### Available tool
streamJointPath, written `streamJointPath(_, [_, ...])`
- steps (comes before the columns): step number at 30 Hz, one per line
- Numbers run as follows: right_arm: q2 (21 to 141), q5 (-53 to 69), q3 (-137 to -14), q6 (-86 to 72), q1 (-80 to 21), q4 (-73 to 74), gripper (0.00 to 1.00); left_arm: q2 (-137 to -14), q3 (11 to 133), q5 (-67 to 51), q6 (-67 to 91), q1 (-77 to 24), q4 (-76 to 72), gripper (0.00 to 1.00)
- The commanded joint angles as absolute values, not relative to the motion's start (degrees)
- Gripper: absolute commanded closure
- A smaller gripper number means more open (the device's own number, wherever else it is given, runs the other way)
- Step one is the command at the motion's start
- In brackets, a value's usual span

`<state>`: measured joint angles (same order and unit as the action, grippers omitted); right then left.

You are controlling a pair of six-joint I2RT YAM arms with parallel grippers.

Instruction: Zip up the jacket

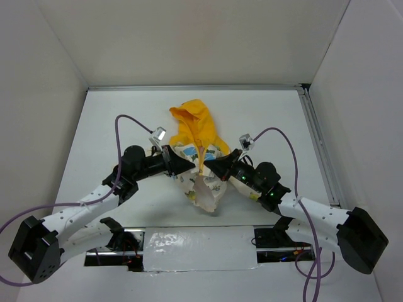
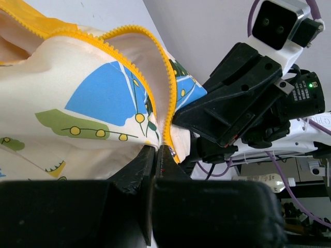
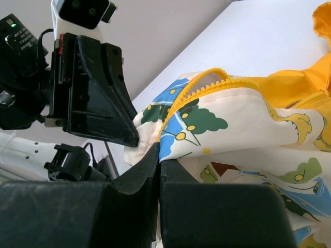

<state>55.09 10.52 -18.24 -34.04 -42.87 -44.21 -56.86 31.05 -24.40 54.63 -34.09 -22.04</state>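
Observation:
The jacket (image 1: 200, 157) lies bunched in the middle of the table, yellow-orange hood at the far end, cream printed body nearer me, lifted between both arms. My left gripper (image 1: 187, 167) is shut on the jacket's front edge by the yellow zip teeth (image 2: 166, 88), pinched at the fingertips (image 2: 158, 150). My right gripper (image 1: 208, 166) is shut on the opposite front edge beside its yellow zip teeth (image 3: 199, 85), pinched at the fingertips (image 3: 159, 155). The two grippers almost touch, tip to tip. The zip is open; the slider is not clearly visible.
White walls enclose the table (image 1: 113, 113) on three sides. A metal rail (image 1: 318, 148) runs along the right edge. Purple cables (image 1: 123, 119) loop above both arms. A taped strip (image 1: 198, 248) lies at the near edge between the arm bases.

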Motion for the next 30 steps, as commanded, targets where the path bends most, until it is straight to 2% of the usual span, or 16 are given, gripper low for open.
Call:
streamJointPath(1, [55.1,7.5,-19.2,-33.8,-42.5,-52.3,1.00,-54.6,30.4,-28.6,56.1,-34.2,-27.6,1.00])
streamJointPath(9, [55.9,7.7,-19.4,-32.4,-42.6,-53.5,1.00,-54.7,30.1,-33.5,57.1,-34.1,-28.0,1.00])
streamJointPath(12, [56.5,10.6,-20.6,-31.4,-42.8,-49.9,0.97,-53.7,29.7,-33.3,57.7,-34.0,-27.7,1.00])
streamJointPath(19, [57.8,14.7,-21.4,-30.9,-46.0,-47.2,0.75,-53.3,29.7,-32.6,58.1,-33.9,-27.2,1.00])
streamJointPath(23, [58.1,14.3,-22.6,-31.6,-47.4,-46.5,0.67,-54.4,29.5,-33.3,59.2,-33.9,-27.4,1.00])
streamJointPath(26, [58.0,14.1,-22.6,-32.8,-48.3,-47.3,0.71,-54.5,29.2,-33.0,59.7,-33.9,-27.2,1.00])
streamJointPath(28, [57.7,13.2,-22.2,-33.7,-48.4,-47.8,0.83,-54.1,29.0,-32.1,60.0,-33.9,-26.8,1.00])
streamJointPath(30, [57.2,12.1,-21.6,-35.2,-48.4,-47.5,1.00,-53.7,28.6,-30.9,60.3,-34.0,-25.9,1.00])
